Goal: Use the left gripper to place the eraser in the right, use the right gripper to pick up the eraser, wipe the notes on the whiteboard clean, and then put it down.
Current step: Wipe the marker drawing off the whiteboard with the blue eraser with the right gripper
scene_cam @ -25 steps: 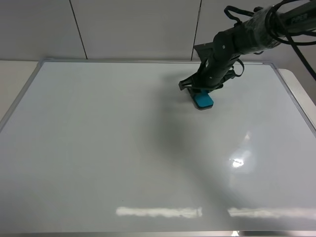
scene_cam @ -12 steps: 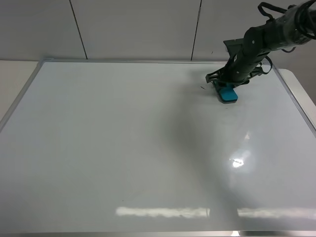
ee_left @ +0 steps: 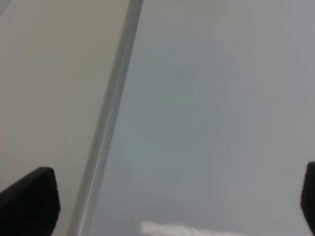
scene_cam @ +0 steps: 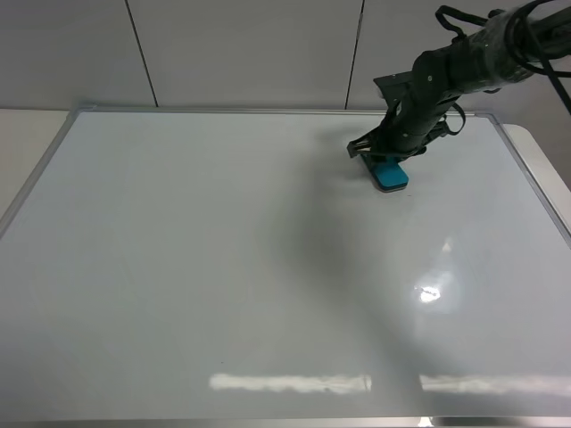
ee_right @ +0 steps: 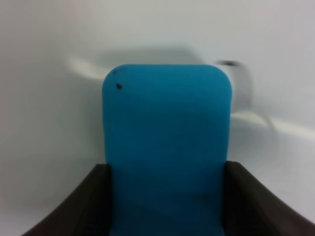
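Observation:
The teal-blue eraser [scene_cam: 390,174] lies flat on the whiteboard [scene_cam: 223,267] near its far right corner. My right gripper [scene_cam: 379,160] is shut on it from behind and presses it to the board. In the right wrist view the eraser [ee_right: 167,147] sits between the two dark fingers [ee_right: 78,206]. No marker notes show on the board. My left gripper [ee_left: 167,206] is open and empty, with only its two fingertips showing in the left wrist view, above the board's silver frame [ee_left: 113,123]. It is out of the exterior view.
A pale table [scene_cam: 27,134] surrounds the board and shows beside the frame in the left wrist view [ee_left: 49,73]. Pale wall panels [scene_cam: 241,53] stand behind the board. Bright light glare [scene_cam: 428,292] lies on the board's near right part.
The right gripper slid the eraser to the right along the board's far edge, then partway back to the left. A tiny dark mark seen beside it half a second ago no longer shows.

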Motion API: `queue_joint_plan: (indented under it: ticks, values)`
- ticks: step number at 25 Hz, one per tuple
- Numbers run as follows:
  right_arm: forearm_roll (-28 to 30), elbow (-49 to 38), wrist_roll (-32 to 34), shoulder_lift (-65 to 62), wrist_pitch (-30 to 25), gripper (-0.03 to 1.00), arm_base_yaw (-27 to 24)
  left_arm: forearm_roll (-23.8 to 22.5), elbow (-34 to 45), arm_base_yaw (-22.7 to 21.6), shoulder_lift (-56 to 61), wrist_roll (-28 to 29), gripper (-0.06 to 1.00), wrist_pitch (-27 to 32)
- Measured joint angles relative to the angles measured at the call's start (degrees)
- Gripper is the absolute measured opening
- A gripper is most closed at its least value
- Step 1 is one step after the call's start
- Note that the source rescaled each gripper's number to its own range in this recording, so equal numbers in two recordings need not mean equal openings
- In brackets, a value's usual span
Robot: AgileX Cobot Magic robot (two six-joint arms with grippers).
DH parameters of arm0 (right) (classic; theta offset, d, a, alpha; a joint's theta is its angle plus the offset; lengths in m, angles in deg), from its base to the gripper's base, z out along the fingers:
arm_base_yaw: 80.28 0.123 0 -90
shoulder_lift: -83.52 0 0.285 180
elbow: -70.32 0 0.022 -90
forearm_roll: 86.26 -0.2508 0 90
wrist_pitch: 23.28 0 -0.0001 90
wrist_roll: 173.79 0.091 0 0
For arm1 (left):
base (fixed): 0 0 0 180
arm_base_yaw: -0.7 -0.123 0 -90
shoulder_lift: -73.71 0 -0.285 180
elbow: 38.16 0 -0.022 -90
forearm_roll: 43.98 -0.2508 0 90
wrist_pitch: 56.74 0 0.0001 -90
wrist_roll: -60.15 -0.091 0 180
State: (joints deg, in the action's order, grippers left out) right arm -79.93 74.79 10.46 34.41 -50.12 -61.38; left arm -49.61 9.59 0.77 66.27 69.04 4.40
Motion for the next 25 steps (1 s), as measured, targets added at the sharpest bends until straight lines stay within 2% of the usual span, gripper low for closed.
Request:
queue_joint_plan:
  ticks: [5,13,15,21,25]
  values:
    - [-0.7,0.0,2.2,0.1,0.3,0.01,5.3,0.0,0.0,0.0,0.0,0.0,1.00,0.0]
    - [0.8,0.1,5.9,0.6,1.5,0.01,2.3,0.0,0.0,0.0,0.0,0.0,1.00,0.0]
    - [1.0,2.2,6.7,1.6,-0.3,0.01,0.6,0.0,0.0,0.0,0.0,0.0,1.00,0.0]
    - [2.3,14.8,5.0,7.3,-12.2,0.01,-1.1,0.0,0.0,0.0,0.0,0.0,1.00,0.0]
    - [4.9,17.0,4.7,8.3,-13.4,0.01,-1.3,0.0,0.0,0.0,0.0,0.0,1.00,0.0]
